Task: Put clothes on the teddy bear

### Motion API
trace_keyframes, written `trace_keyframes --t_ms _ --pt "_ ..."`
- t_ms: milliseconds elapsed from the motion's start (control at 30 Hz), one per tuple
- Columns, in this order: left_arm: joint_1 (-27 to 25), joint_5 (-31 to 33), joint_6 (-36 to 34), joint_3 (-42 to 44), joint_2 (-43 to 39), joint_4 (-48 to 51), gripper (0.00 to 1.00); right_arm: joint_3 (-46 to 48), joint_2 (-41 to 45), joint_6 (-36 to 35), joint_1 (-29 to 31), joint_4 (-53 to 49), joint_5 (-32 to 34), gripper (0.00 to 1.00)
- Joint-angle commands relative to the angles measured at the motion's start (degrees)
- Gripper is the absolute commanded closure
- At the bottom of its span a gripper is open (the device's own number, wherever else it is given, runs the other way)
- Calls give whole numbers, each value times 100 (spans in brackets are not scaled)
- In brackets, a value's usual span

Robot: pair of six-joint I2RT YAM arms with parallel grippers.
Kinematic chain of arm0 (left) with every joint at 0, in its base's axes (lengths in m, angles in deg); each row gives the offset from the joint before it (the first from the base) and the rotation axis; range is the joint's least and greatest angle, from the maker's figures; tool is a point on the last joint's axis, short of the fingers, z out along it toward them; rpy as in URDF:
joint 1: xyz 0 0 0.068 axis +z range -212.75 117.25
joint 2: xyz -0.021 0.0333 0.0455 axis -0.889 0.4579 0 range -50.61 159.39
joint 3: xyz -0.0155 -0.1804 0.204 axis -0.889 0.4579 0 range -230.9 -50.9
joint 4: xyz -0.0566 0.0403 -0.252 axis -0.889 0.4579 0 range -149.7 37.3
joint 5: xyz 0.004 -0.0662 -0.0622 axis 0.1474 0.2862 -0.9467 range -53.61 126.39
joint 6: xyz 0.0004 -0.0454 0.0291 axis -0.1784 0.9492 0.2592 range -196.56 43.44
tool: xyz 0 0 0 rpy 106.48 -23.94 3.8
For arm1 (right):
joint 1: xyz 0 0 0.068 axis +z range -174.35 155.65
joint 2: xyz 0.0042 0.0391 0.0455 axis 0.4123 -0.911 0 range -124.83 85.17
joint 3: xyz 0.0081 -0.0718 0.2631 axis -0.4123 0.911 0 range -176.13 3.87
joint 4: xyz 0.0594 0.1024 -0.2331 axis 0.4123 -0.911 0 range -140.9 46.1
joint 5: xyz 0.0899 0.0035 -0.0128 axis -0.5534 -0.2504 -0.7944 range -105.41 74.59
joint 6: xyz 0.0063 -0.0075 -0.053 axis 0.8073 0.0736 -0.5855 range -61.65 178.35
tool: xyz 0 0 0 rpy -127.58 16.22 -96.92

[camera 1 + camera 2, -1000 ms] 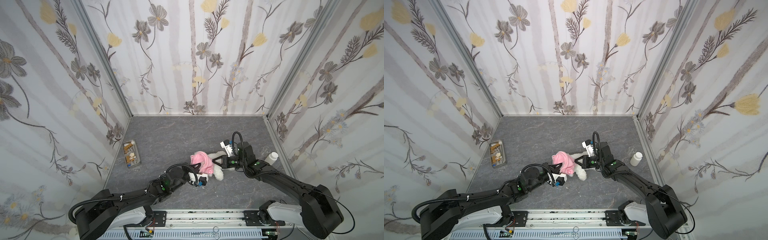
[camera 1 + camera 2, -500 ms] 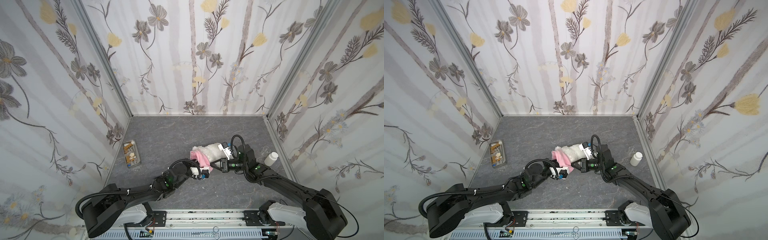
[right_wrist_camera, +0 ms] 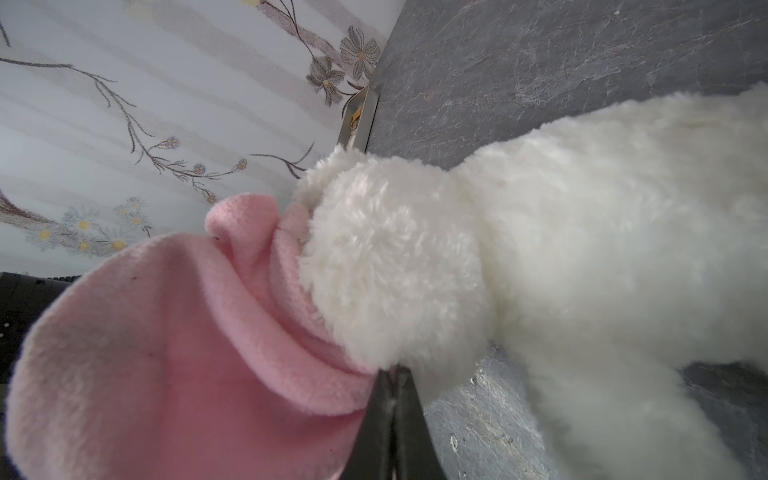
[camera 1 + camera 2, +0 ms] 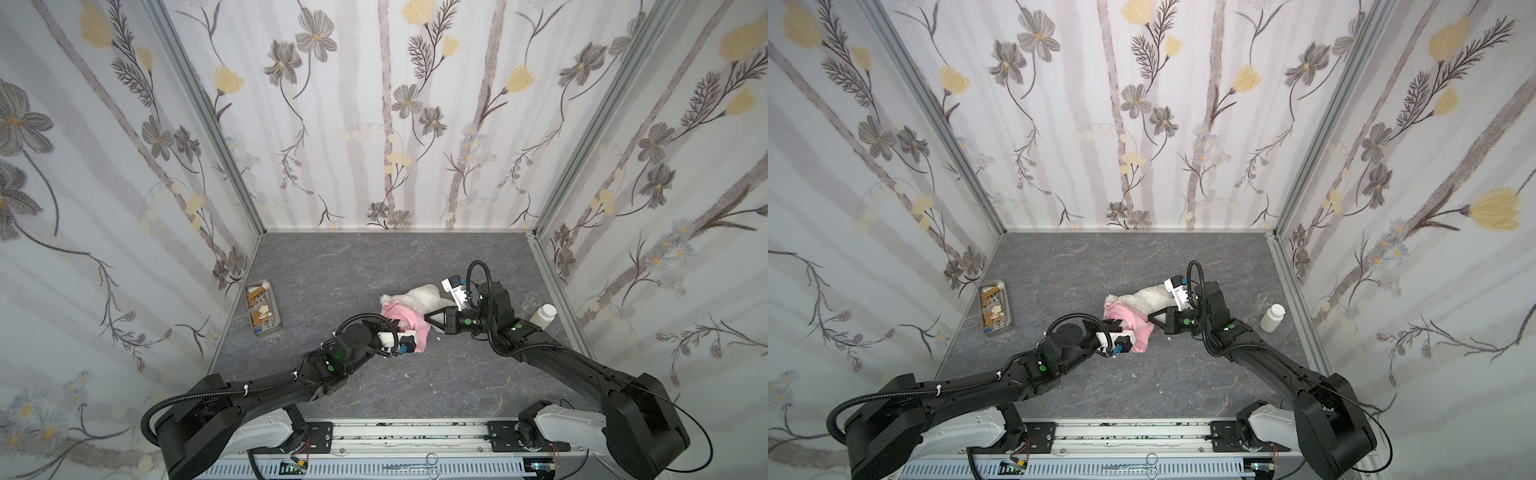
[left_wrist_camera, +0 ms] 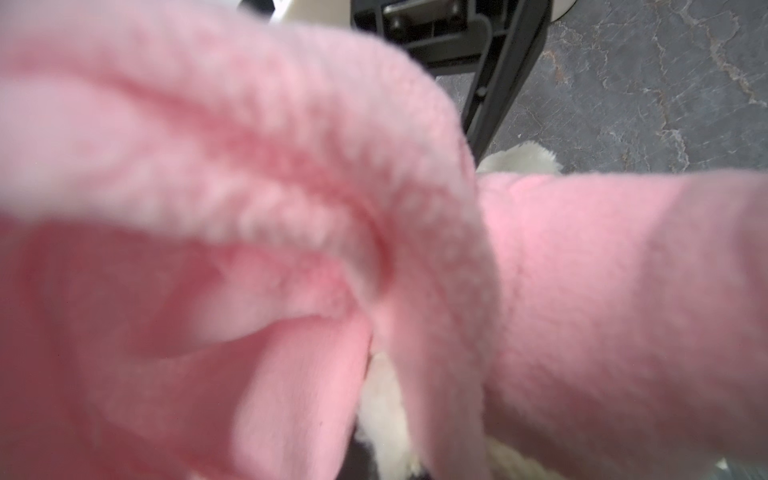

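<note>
Right hand (image 3: 392,386) tight on pink hoodie (image 3: 166,353) in wrist view only; left hand (image 4: 407,343) closed.

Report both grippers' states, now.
Left gripper: shut on the pink hoodie.
Right gripper: shut on the pink hoodie's edge, against the teddy bear.

From high above, both top views look down on the whole desk (image 4: 332,266). Both wrist cameras sit tight against the teddy bear (image 3: 582,249), facing each other.
</note>
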Motion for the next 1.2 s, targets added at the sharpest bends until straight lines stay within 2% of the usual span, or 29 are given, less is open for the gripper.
trace_keyframes --t_ms 0,167,367,533,700,900,1000,1100,1167 --pt "7 -698 123 -90 -95 79 100 -202 -149 -162 -28 71 629 100" --pt "-2 -1030 -30 -151 -97 449 100 -454 -365 75 -4 374 444 100" --pt "-18 -1205 -101 -229 -86 536 100 -863 -703 -24 305 76 600 100" --pt "21 -1295 269 -331 -143 439 100 -1004 -1057 -221 390 -279 831 100" --pt "216 -1152 992 -350 -306 65 100 -1007 -1086 -490 349 -538 1028 100" --pt "277 -656 2170 -396 -333 42 100 -1327 -796 -652 35 -475 781 70" --pt "366 -444 2943 -444 -398 315 100 -1542 -483 -737 -179 -458 813 60" --pt "526 -450 3798 -578 -469 811 100 -1662 -179 -748 -452 -465 942 55" --pt "680 -545 4578 -701 -483 1131 100 -1673 18 -766 -651 -469 1047 45"
